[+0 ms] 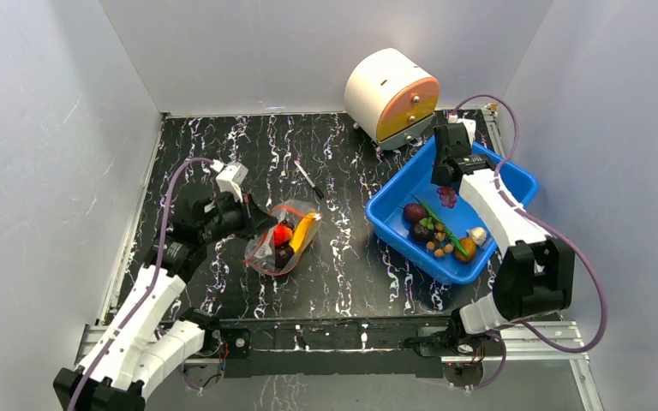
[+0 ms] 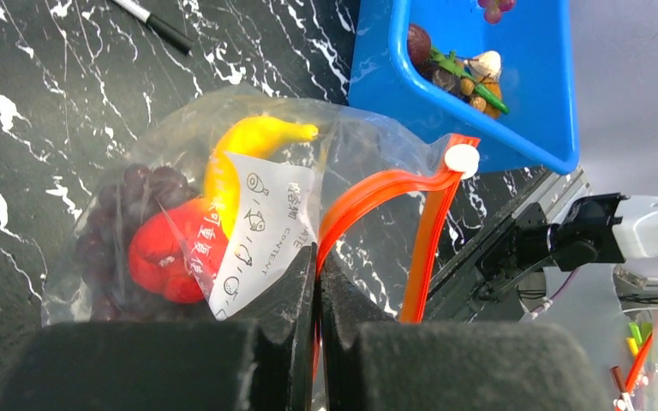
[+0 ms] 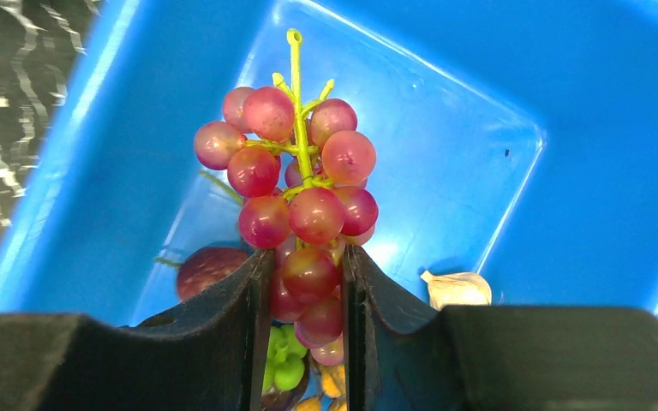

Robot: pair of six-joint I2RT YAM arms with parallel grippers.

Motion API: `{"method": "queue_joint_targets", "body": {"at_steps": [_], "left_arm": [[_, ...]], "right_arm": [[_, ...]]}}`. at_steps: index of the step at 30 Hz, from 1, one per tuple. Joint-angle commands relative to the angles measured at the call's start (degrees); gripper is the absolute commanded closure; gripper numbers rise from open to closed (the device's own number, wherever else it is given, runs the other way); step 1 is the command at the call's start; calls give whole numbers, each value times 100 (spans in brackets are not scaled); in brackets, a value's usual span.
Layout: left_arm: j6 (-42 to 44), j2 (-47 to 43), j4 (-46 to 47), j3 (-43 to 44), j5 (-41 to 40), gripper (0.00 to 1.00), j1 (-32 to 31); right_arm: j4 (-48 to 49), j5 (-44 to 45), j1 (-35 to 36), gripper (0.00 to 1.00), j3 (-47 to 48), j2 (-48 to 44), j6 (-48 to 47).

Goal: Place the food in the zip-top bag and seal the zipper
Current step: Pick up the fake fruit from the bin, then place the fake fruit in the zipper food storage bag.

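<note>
The right gripper (image 3: 302,287) is clamped on a grape bunch (image 3: 300,188) above the blue bin (image 1: 514,184) at three o'clock. Toward nine o'clock lies the zip-top bag (image 1: 284,248), its edge pinched by the left gripper (image 2: 317,274). Best to carry the bunch level and aim between the zipper (image 2: 377,193) lips.

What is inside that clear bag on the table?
A yellow banana, a shiny red fruit and dark grapes show through the bag. The white label and the left end effector cover parts of them.

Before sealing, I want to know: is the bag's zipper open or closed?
Open. The zipper has two orange strips spread apart from the white slider.
</note>
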Motion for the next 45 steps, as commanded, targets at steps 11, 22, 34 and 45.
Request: {"method": "queue_joint_targets", "body": {"at_steps": [11,22,34,45], "left_arm": [[-119,1185,637,1489,-119,100,-10],[462,1671,504,2209,-648,100,-7],[-179,1608,1000,1055,-278,100,-7],[-86,1558,335,1145,-60,100,-7]], "right_arm": [[-310,-99,357,72,869,-1131,-122],[45,-817,729,72,540,-1646,-36],[246,-2762,1683,71,369,-2000,1355],[1230,-3037,2895,71,-632,-2596,2485]]}}
